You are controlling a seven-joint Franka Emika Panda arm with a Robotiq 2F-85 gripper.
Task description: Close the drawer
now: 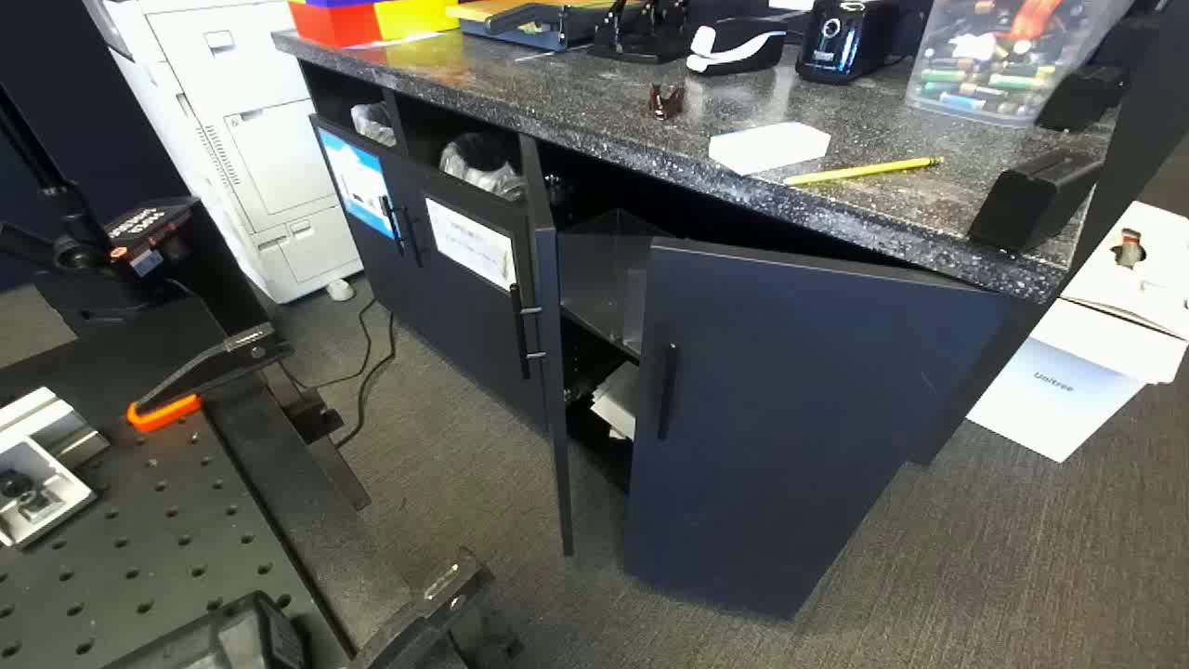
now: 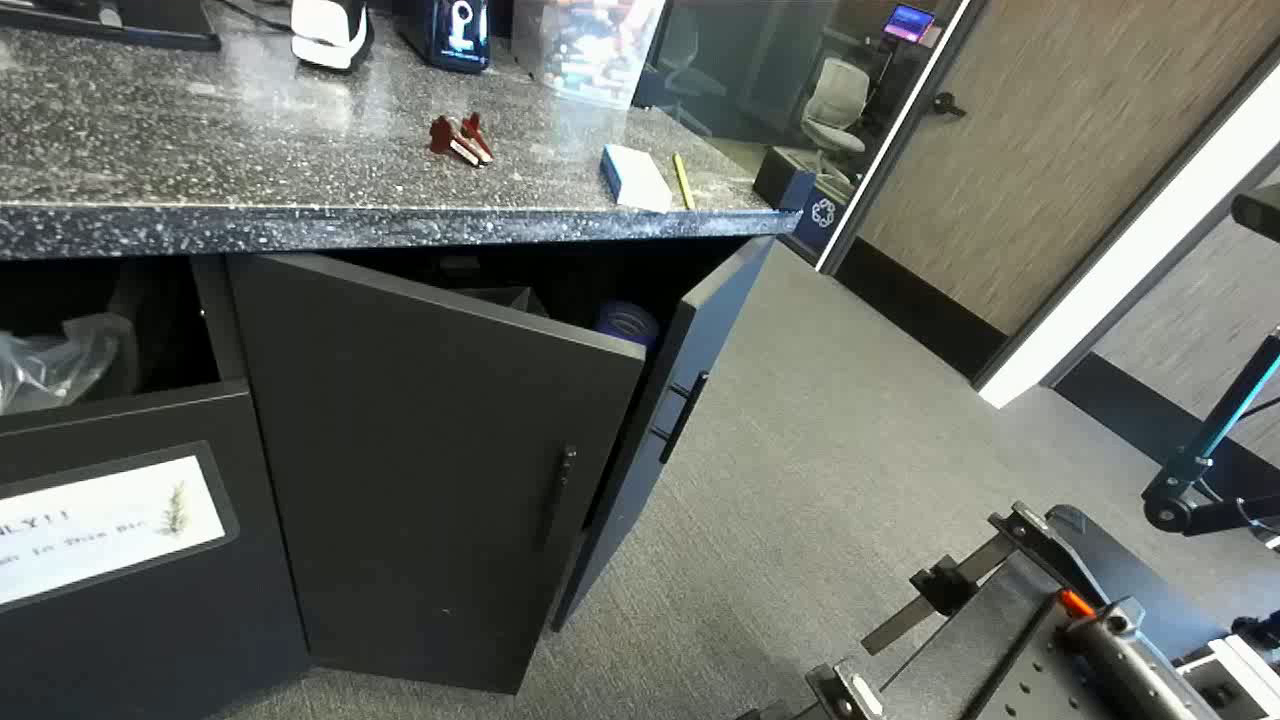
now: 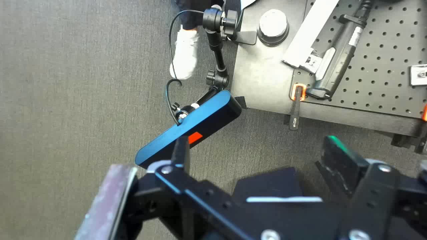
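Observation:
The drawer (image 1: 790, 427) shows as a wide, flat navy-black hinged door that stands ajar, swung out from the cabinet under the counter. It bears a thin black upright handle (image 1: 668, 390). In an exterior view the same door (image 2: 665, 430) is seen at a steep angle. My gripper (image 3: 258, 156) is open in the wrist view, its two fingers wide apart with nothing between them but floor behind. A dark panel (image 3: 268, 183) shows low past the gripper; I cannot tell for sure which door it is. The gripper is out of view in both exterior views.
A second dark door leaf (image 1: 555, 390) also stands ajar, edge-on; its face (image 2: 430, 460) shows elsewhere. A speckled countertop (image 1: 576, 102) overhangs the doors. A camera on a jointed arm (image 3: 186, 130) and a perforated worktable (image 3: 383, 66) stand near the gripper. A white box (image 1: 1059, 390) stands beside the cabinet.

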